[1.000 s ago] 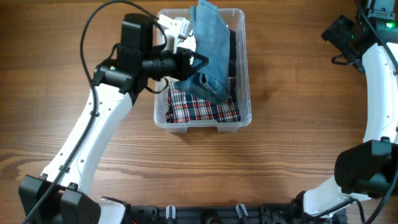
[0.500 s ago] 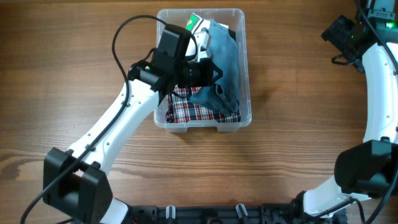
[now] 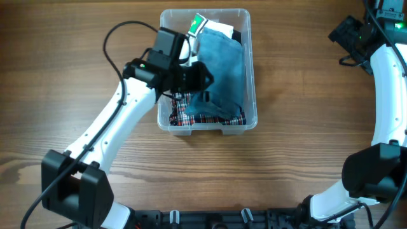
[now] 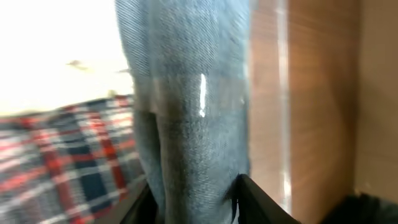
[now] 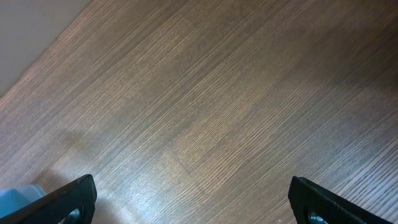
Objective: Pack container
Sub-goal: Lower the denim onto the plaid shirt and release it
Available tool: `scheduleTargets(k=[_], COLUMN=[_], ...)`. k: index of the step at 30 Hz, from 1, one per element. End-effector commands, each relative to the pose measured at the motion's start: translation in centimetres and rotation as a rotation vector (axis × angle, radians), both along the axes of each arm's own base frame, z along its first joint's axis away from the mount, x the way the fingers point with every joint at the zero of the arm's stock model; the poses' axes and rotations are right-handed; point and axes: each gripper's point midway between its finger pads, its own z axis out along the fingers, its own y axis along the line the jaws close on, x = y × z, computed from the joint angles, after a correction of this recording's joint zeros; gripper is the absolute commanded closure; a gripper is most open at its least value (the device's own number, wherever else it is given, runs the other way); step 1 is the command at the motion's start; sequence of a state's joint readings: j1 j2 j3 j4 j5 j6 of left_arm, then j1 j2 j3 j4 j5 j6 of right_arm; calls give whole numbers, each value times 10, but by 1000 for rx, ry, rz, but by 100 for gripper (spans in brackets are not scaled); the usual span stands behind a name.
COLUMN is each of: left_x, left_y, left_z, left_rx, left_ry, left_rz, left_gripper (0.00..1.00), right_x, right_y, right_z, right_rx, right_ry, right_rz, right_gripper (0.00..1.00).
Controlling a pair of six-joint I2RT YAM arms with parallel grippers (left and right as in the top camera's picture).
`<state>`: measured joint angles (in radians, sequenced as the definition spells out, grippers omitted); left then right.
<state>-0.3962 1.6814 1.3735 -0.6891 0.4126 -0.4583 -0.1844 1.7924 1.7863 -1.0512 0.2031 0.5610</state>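
Container (image 3: pixel 206 130) sat on worktop (image 3: pixel 305 146) toward 12 o'clock, denim garment (image 3: pixel 224 67) atop plaid shirt (image 3: pixel 189 115) inside. Left end effector (image 4: pixel 196 200) apart, straddling denim. Right end effector (image 5: pixel 193 202) wide apart, 2 o'clock.

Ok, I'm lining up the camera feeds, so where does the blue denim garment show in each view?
Overhead: the blue denim garment lies in the clear container, upper middle of frame.
Left wrist: the garment fills the centre as a vertical band.
Right wrist: not in it, mostly wood table.
Shared landmark: the red plaid cloth beside it, seen overhead and from the left wrist.
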Motion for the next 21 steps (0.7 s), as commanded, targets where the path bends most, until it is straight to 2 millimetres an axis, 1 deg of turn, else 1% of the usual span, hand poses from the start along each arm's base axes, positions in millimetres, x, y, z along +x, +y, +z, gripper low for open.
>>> scheduleTargets(k=[1,2,4,6,8,9,10,12,14,15,16,17,19,20,21], left_x=[25,27,29,30,39,43,48,56,61,62,62,63,63,65,68], left_y=[46,53,61,64,71,75,77,74,62,55,45,36,18,6,-6], left_z=[-7,-7,-8,-5,10,20,37,73,122,134,140,137,121,106,82], left_rx=[126,129,130,129,144,152,155,127,70,56,40,34,42,71,109], left_ry=[-35,-31,-22,-32,-102,-145,-209,-342,-518,-570,-598,-599,-579,-576,-558], left_rz=[139,156,175,181,213,234,242,218,198,178,162,144,100,46,-13], left_gripper=[59,61,62,61,62,65,66,67,68,74,79,87,96,96,96], right_x=[-1,-1,-1,-1,-1,-1,-1,-1,-1,-1,-1,-1,-1,-1,-1], right_y=[2,2,2,2,2,2,2,2,2,2,2,2,2,2,2], right_z=[-4,-4,-4,-4,-4,-4,-4,-4,-4,-4,-4,-4,-4,-4,-4], right_rx=[10,10,10,9,10,10,10,10,10,10,10,10,10,9,10], right_ry=[5,5,4,5,5,4,5,5,5,5,5,5,5,5,5], right_rz=[-10,-10,-10,-9,-10,-10,-10,-10,-10,-10,-10,-10,-10,-10,-10], right_gripper=[0,0,0,0,0,0,0,0,0,0,0,0,0,0,0])
